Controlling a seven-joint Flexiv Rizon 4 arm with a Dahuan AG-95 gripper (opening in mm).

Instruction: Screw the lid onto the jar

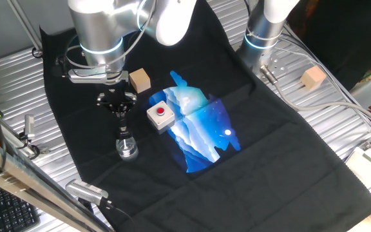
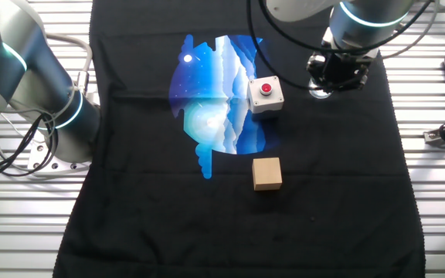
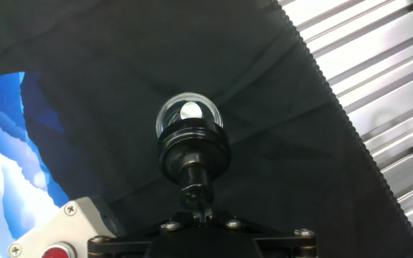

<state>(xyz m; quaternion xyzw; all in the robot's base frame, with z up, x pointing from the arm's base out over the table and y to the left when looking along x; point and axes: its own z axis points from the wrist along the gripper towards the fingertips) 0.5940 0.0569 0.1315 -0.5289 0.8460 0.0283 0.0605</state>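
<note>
Gripper (image 1: 123,121) points straight down from the upright arm, its fingers clamped narrowly on the black lid (image 3: 193,152). Lid hangs just above the clear jar (image 1: 127,148) on the black cloth (image 1: 269,154), beside the red-button box (image 1: 160,115).

Arm reaching straight down, gripper vertical

The silver arm (image 1: 102,32) stands bent over the table, its wrist pointing straight down. The black gripper (image 1: 122,122) hangs upright under it, fingers drawn close together round a small dark round piece at their tip; in the hand view the fingers (image 3: 192,183) run out along the middle.
</note>
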